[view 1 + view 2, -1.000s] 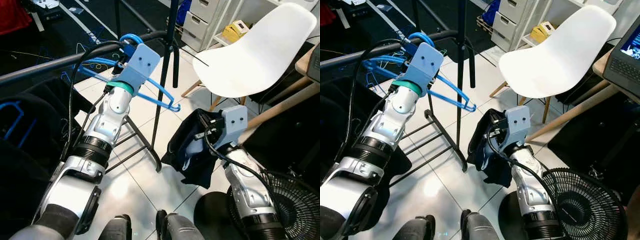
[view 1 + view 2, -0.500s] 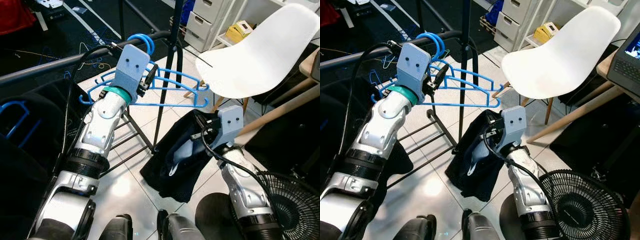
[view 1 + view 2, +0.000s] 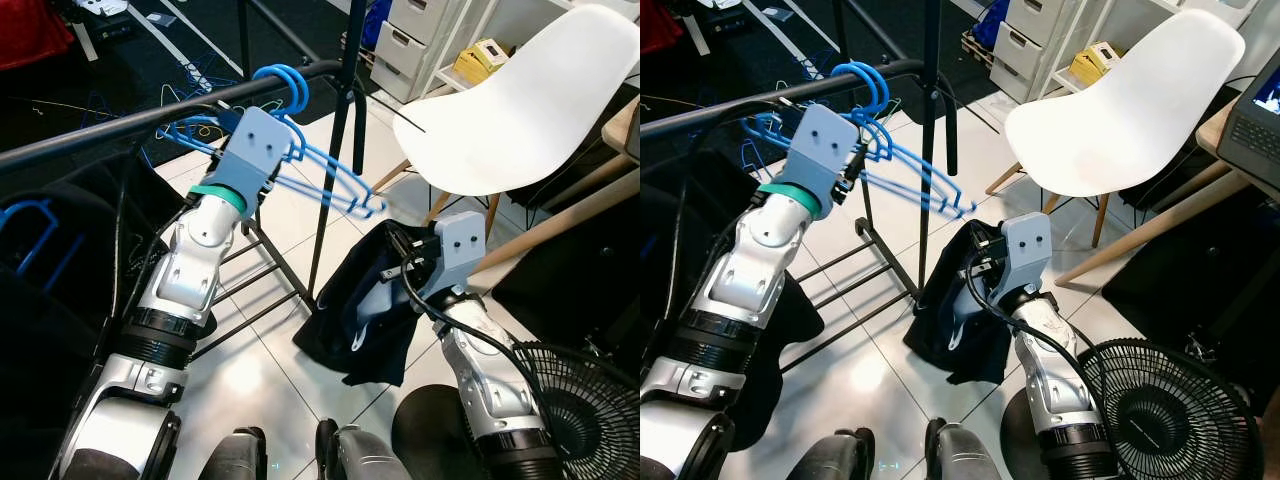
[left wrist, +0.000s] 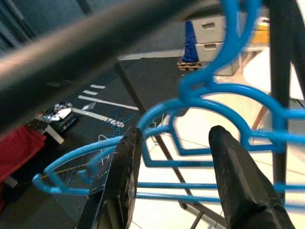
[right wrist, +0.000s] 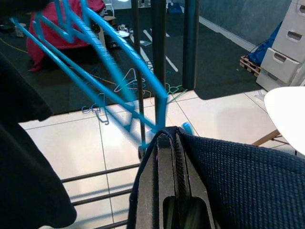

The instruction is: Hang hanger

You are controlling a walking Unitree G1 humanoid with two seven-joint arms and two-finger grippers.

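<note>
Two or three blue plastic hangers [image 3: 322, 180] hang by their hooks [image 3: 285, 85] on the black rail [image 3: 120, 125] of a clothes rack. My left gripper [image 4: 176, 136] is just under the rail with its fingers [image 4: 126, 181] open, and the hangers' blue bars cross the gap beyond them. Lower right, my right gripper [image 5: 167, 138] is shut on a dark navy garment [image 3: 360, 310] that droops toward the tiled floor. A small blue tip [image 5: 187, 127] pokes out of the cloth by the fingers.
The rack's upright pole [image 3: 335, 150] and floor bars stand between my arms. A white chair [image 3: 510, 100] is at the right, a black fan [image 3: 585, 400] lower right, white drawers [image 3: 410, 40] behind. Dark clothes [image 3: 40, 300] hang at the left.
The blue hangers, swung out flat half a second ago, now hang slanted from the rail. My left wrist has moved slightly down. The garment in my right gripper has shifted slightly.
</note>
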